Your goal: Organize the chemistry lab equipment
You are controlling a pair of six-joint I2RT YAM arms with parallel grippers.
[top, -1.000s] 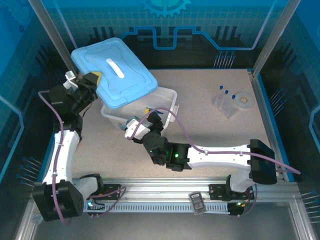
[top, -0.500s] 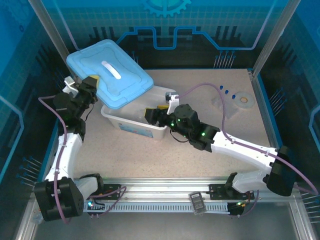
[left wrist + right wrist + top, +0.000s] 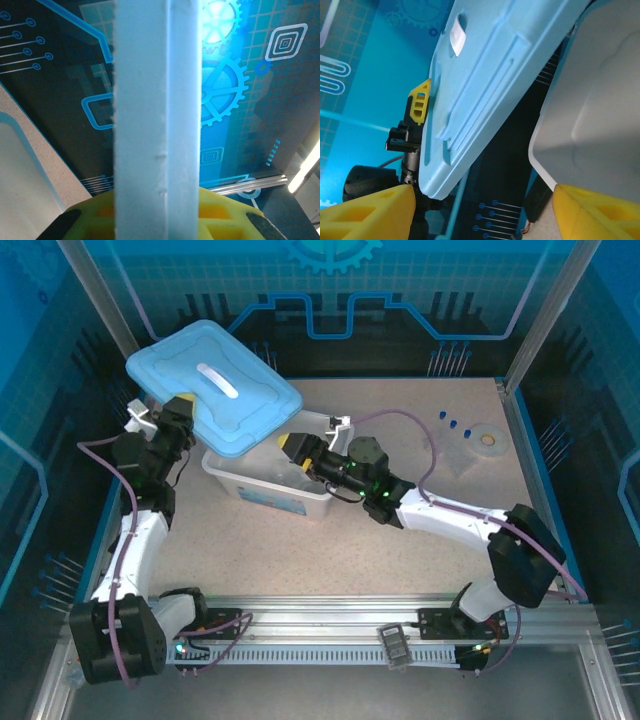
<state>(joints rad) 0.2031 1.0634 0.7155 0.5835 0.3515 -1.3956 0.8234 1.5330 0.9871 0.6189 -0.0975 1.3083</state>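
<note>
Top external view: left gripper (image 3: 183,406) is clenched on the edge of the blue lid (image 3: 215,390), holding it tilted above the white bin (image 3: 265,485), while right gripper (image 3: 296,447) hangs spread and empty at the bin's open mouth. Far right on the bench (image 3: 400,570), well apart from the bin, sit the blue-capped tubes (image 3: 452,424) and clear glassware (image 3: 450,452). So the bin is open, but by my reading the packing is all left to do.

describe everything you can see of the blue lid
The lid is a light blue plastic rectangle with rounded corners, moulded ridges and a white strip in its middle. It hangs tilted over the left rear corner of the clear bin, pinched at its left edge by the left gripper. A gap shows between it and the bin rim.
</note>
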